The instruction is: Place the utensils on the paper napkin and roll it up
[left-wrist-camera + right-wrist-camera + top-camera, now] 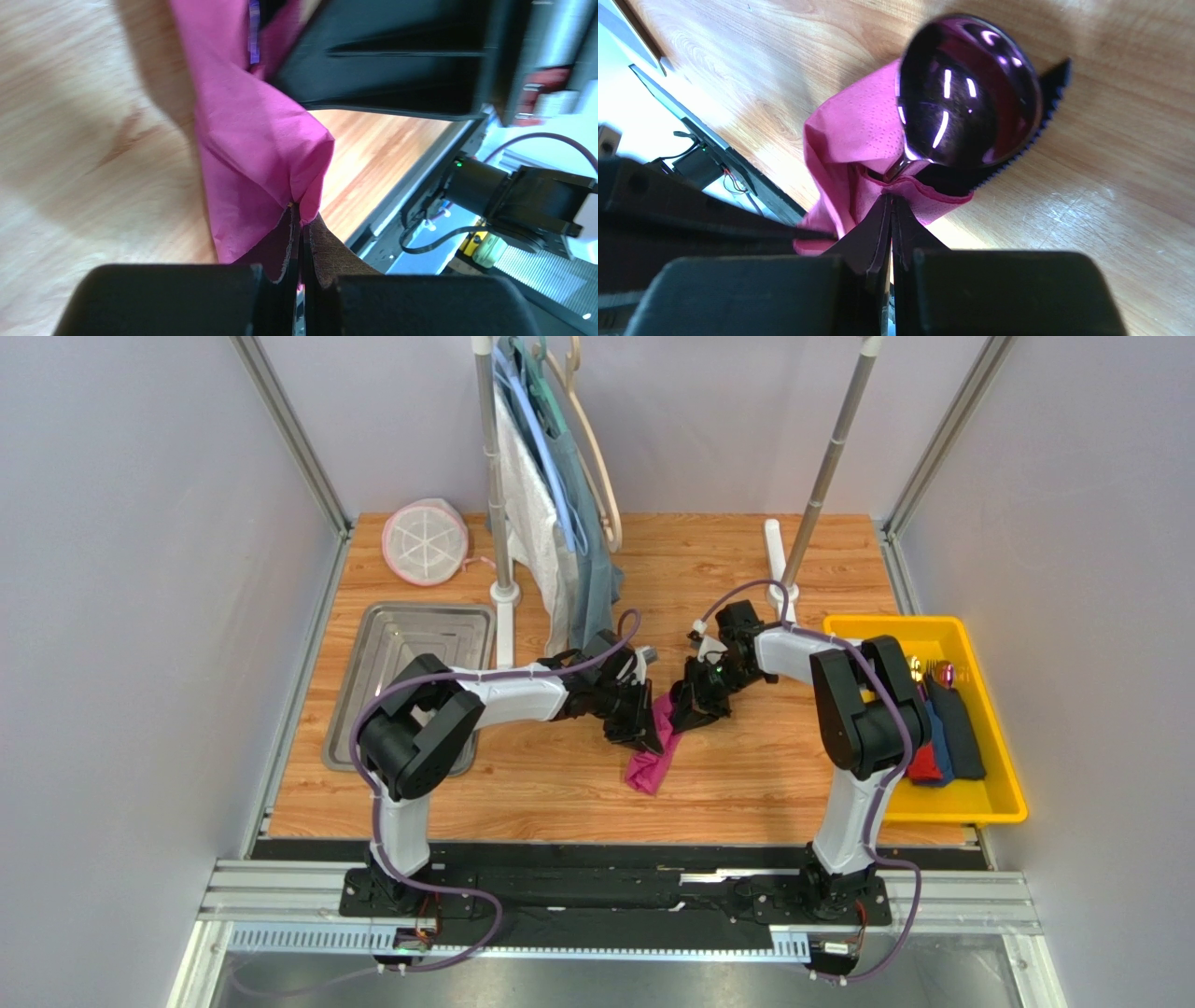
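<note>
The magenta paper napkin (654, 753) lies partly rolled between my two grippers on the middle of the table. My left gripper (643, 732) is shut, pinching a fold of the napkin (260, 154). My right gripper (690, 711) is shut on the napkin's edge (857, 140) right by the neck of a glossy dark-purple spoon (966, 91), whose bowl sticks out of the napkin. A sliver of purple cutlery (254, 31) shows inside the napkin in the left wrist view. A dark serrated knife blade also sticks out beside the spoon's bowl.
A yellow bin (982, 805) at the right holds a red bundle (923, 763), a dark blue bundle (957, 732) and shiny pieces. A metal tray (368, 651) lies at the left. A garment stand (501, 504) with hanging clothes and a second pole (828, 462) stand behind. A pink-rimmed mesh disc (425, 542) lies far left.
</note>
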